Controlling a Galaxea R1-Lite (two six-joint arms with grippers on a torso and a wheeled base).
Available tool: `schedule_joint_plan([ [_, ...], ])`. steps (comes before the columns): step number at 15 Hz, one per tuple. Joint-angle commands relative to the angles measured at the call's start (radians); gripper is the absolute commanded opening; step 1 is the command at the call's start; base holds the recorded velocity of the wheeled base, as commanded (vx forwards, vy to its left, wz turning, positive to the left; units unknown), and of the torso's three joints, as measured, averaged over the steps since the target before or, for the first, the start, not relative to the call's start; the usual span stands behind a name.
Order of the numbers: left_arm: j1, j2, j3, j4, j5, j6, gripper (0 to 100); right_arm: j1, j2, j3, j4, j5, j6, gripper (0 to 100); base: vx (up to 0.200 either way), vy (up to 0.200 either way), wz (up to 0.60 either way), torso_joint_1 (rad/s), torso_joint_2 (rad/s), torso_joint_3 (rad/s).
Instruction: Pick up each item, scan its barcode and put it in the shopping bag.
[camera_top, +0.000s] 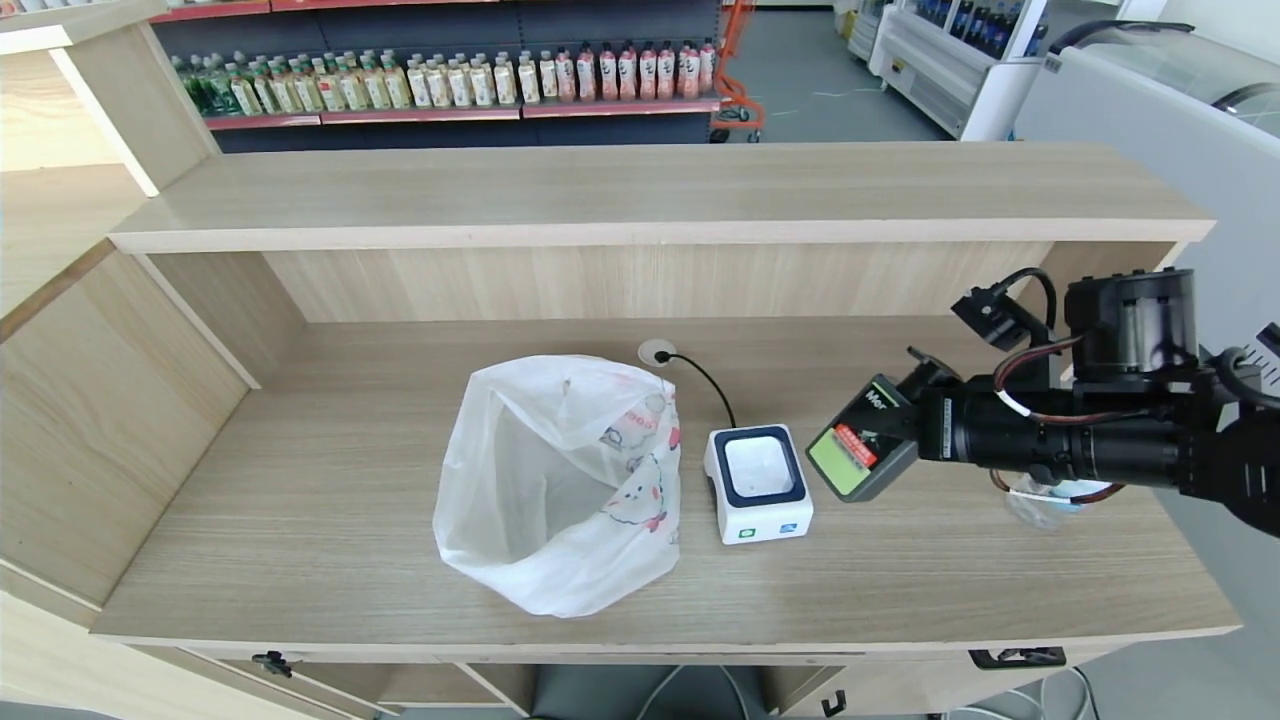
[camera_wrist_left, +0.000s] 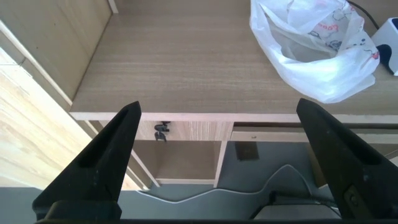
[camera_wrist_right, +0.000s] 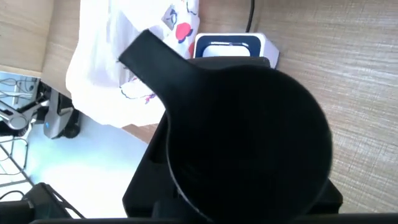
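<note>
My right gripper (camera_top: 893, 432) is shut on a dark box (camera_top: 860, 442) with a green and red label, held in the air just right of the scanner. Seen from the right wrist, the box's dark bulk (camera_wrist_right: 249, 137) hides the fingers. The white scanner (camera_top: 757, 482) with its dark-framed window stands mid-counter, also seen as the scanner (camera_wrist_right: 233, 46). Left of it, close by, the white shopping bag (camera_top: 565, 480) stands open, its mouth upward. My left gripper (camera_wrist_left: 217, 162) hangs open off the counter's front edge, left of the bag (camera_wrist_left: 317, 50), with nothing between its fingers (camera_wrist_left: 99, 162).
A clear plastic item (camera_top: 1040, 500) lies on the counter under my right arm. The scanner's black cable (camera_top: 705, 380) runs back to a hole in the top. A raised ledge (camera_top: 650, 190) bounds the rear and a wooden wall (camera_top: 120, 400) the left. A drawer lock (camera_wrist_left: 161, 130) sits below the front edge.
</note>
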Motion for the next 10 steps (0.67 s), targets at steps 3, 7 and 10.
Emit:
schedule_joint_plan([
  [3,0.0,0.0,0.0,0.0,0.0,0.0,100,0.019,0.076,-0.03,-0.005,0.001,-0.018,0,0.0,0.0,0.0,0.0,0.0,0.0],
  [7,0.0,0.0,0.0,0.0,0.0,0.0,100,0.022,0.105,-0.039,-0.011,0.009,-0.028,0,0.0,0.0,0.0,0.0,0.0,0.0],
  [10,0.0,0.0,0.0,0.0,0.0,0.0,100,0.029,0.133,-0.041,-0.053,0.009,-0.028,0,0.0,0.0,0.0,0.0,0.0,0.0],
])
